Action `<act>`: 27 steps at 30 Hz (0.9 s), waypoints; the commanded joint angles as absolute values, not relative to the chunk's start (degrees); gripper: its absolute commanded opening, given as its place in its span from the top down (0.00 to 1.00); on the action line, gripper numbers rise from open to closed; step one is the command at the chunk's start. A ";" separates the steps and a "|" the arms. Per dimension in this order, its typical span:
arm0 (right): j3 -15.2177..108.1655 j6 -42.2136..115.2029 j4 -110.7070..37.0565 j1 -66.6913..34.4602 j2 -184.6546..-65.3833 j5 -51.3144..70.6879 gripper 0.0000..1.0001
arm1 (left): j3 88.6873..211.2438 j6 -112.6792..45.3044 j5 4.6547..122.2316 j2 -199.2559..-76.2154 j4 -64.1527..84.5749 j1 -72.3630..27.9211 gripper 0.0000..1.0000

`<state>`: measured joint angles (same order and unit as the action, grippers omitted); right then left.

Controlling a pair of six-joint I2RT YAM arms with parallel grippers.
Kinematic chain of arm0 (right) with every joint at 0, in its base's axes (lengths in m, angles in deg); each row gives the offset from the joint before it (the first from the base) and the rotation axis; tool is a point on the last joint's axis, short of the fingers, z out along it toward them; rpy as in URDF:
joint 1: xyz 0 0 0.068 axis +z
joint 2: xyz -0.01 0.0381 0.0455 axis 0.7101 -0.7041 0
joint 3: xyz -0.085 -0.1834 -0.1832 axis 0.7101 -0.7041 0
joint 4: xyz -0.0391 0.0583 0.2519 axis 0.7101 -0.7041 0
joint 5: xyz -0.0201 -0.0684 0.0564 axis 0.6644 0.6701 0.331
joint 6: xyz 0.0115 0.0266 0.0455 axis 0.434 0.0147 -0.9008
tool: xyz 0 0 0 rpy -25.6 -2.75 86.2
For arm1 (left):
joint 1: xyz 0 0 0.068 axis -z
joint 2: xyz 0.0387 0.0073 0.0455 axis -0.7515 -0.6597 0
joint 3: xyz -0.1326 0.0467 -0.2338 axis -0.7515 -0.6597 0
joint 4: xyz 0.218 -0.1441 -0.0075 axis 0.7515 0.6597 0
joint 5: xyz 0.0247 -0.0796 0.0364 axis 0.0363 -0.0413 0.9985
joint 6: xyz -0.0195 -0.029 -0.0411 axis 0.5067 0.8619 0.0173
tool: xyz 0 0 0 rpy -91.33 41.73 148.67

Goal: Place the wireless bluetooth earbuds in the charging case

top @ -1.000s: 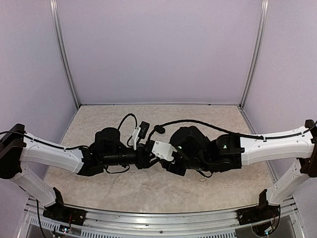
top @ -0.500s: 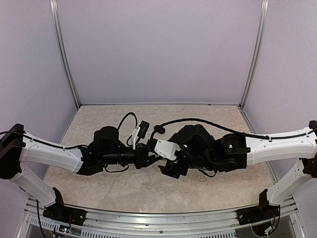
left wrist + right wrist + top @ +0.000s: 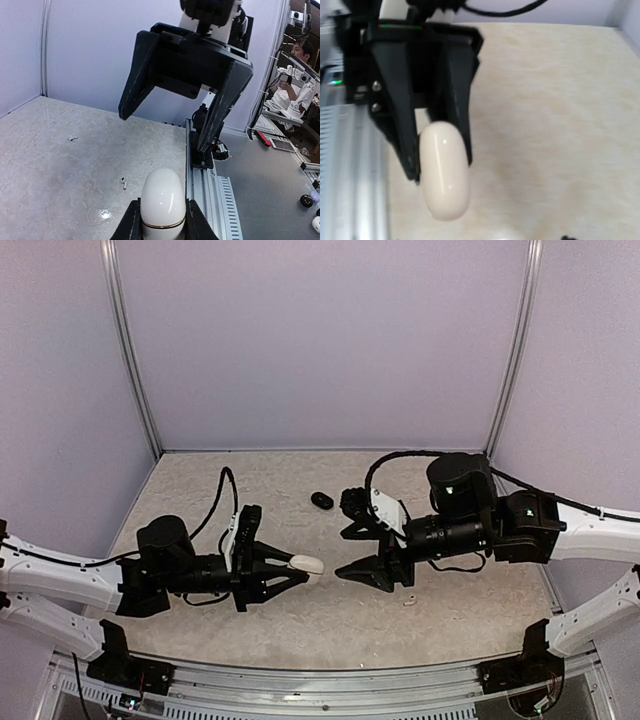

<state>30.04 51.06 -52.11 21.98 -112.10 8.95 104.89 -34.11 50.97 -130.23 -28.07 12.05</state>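
Note:
My left gripper [image 3: 302, 565] is shut on a white oval charging case [image 3: 308, 564], holding it above the table. In the left wrist view the case [image 3: 162, 200] sits between my fingers [image 3: 131, 222] with a gold seam round it. The right wrist view shows the same case [image 3: 444, 170] end-on. My right gripper [image 3: 346, 552] faces it from the right, a short gap away, jaws spread wide and empty; it also shows from the left wrist [image 3: 185, 75]. Two white earbuds [image 3: 123, 183] [image 3: 72, 138] lie on the table. One earbud [image 3: 408, 602] is under the right arm.
A black oval case [image 3: 322, 500] lies on the table behind the two grippers. The metal rail [image 3: 320, 680] runs along the near edge. Purple walls close the back and both sides.
The two grippers, close together at the table's middle before, have drawn apart. The left arm pulled back left with the white case in its jaws. The right gripper opened and moved right.

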 commanded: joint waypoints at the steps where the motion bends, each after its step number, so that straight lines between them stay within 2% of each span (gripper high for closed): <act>1: 32.01 49.23 -53.05 21.91 -114.29 -3.50 0.35 | 103.28 -43.21 52.42 -126.94 -32.17 14.76 0.92; 6: 33.17 48.51 -51.96 21.91 -116.17 -6.93 0.43 | 103.78 -45.07 53.62 -126.23 -31.62 16.35 0.92; 17: 34.95 48.60 -51.38 21.91 -119.52 -6.71 0.53 | 104.51 -47.33 54.28 -127.10 -31.54 17.86 0.92; 27: 35.64 49.11 -51.67 21.86 -120.32 -7.38 0.73 | 104.60 -48.30 54.56 -127.52 -31.20 18.27 0.92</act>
<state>33.67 49.02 -52.26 21.93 -119.97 -6.29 103.58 -47.07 53.99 -126.95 -29.75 17.78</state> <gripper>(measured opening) 0.286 0.220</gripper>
